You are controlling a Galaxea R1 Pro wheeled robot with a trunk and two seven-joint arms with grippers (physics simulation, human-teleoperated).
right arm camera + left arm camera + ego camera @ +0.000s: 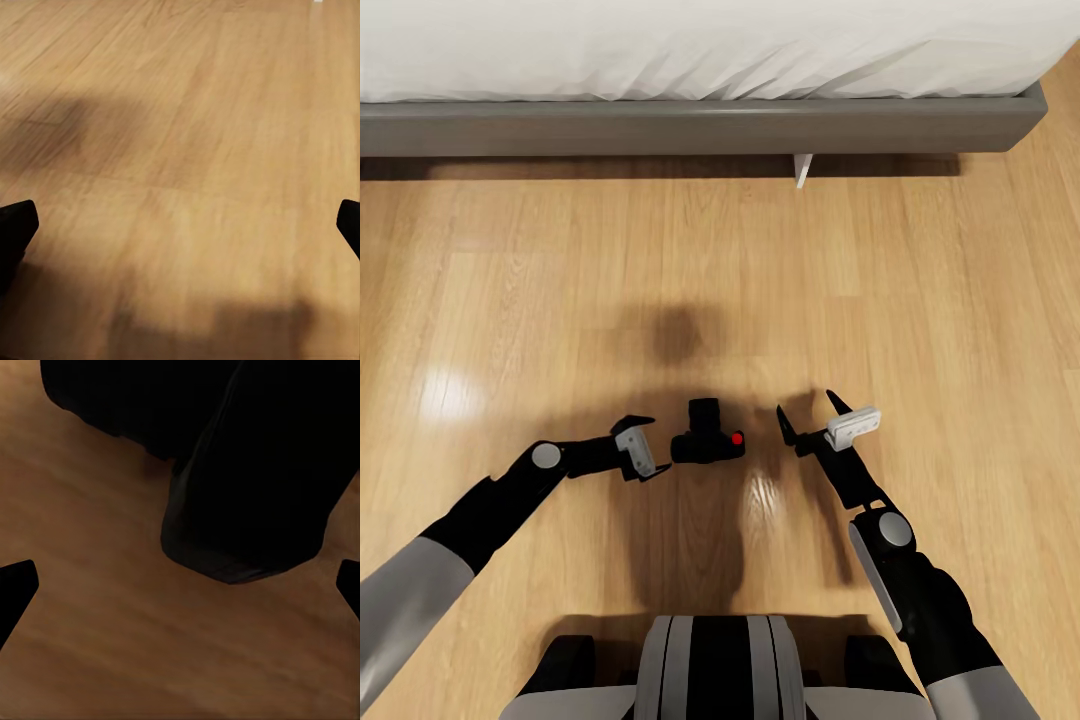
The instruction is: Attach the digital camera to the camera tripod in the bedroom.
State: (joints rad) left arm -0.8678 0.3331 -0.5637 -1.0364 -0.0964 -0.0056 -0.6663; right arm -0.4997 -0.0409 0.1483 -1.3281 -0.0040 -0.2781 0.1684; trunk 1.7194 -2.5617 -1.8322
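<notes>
Floor [920,300]: light wood planks across the head view, glossy patches to the left and beside the camera, a soft dark shadow in the middle.
Bed [690,40]: white rumpled cover along the far edge of the head view, on a grey frame [660,128]; a small white leg [802,170] shows under the frame toward the right.
Robot trunk [715,665]: grey and black, at the near edge of the head view, facing the bed.
Left arm [470,530]: grey upper sleeve, black forearm, reaching forward and inward low over the floor.
Right arm [905,570]: same build, reaching forward on the other side of the camera.
Left gripper [648,448]: just beside the camera on its left, fingertips very close to the body; contact cannot be told. Jaws spread wide, holding nothing; in the left wrist view the two fingertips [16,589] sit at opposite edges.
Right gripper [812,410]: near the camera on its right, apart from it, over bare floor. Jaws spread wide and empty.
Digital camera [708,440]: small black body lying on the floor between the two grippers, lens barrel pointing toward the bed, red button [737,438] at its right end. In the left wrist view it looms close as a dark mass [255,487] between the spread fingers.
</notes>
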